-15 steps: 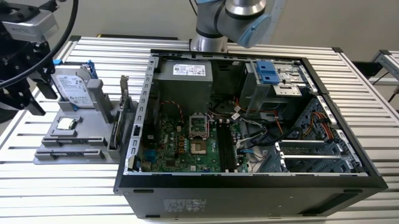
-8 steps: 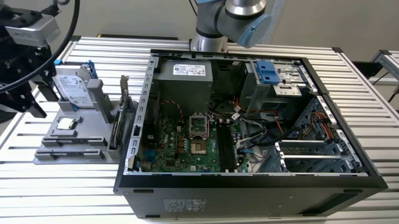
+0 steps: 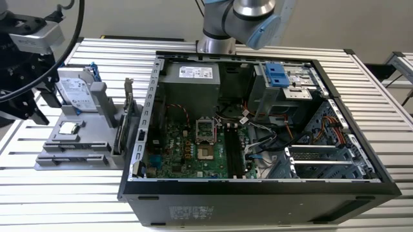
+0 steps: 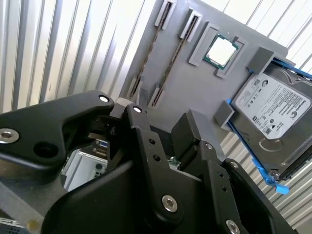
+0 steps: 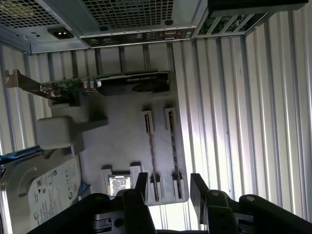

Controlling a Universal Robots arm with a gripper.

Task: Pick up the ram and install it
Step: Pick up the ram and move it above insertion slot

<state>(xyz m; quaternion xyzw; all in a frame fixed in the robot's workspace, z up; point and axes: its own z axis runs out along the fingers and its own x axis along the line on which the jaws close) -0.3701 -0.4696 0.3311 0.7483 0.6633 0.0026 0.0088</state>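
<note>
Tool (image 5: 168, 178), fingers (image 5: 197, 187) apart, above ram (image 5: 174, 146)

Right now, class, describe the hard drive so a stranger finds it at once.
Start at the open case; on the exterior view's left of it sits a grey holder. The hard drive stands at one end of it: a silver box with a pale label and blue frame, bulkier than the square chip and the thin card.

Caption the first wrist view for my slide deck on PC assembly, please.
Open gripper hovers above two ram sticks slotted on edge in the grey holder, beside a hard drive.
</note>
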